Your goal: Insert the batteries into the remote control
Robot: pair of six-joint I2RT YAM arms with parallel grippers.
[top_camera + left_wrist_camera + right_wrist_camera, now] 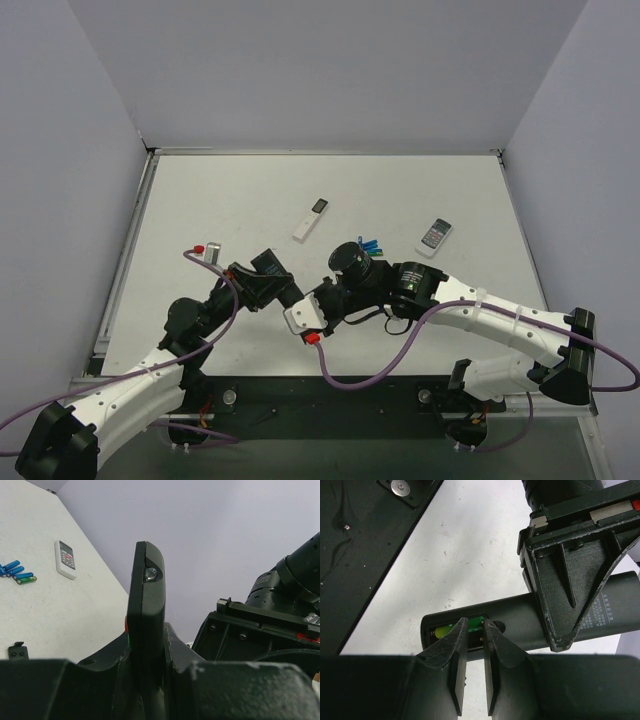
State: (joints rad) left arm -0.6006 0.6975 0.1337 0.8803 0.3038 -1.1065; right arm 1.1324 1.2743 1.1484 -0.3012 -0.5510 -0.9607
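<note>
My left gripper (pixel 146 640) is shut on the long black remote control (pixel 145 595) and holds it up off the table. The right wrist view shows the remote (pixel 520 615) from the back, with its battery compartment uncovered. A green battery (pixel 476 623) lies in that compartment. My right gripper (pixel 475 625) has its fingertips on the battery, towards its right-hand end. Its jaws stand a narrow gap apart with nothing between the pads. Another green battery (pixel 26 580) lies on the table beside the blue cells (pixel 12 569).
A short white remote with a grey keypad (pixel 434 236) lies at the back right, near the blue cells (pixel 369 243). A slim white stick remote (pixel 311 219) lies at the back centre. A small black cover (pixel 17 652) rests on the table below the left gripper.
</note>
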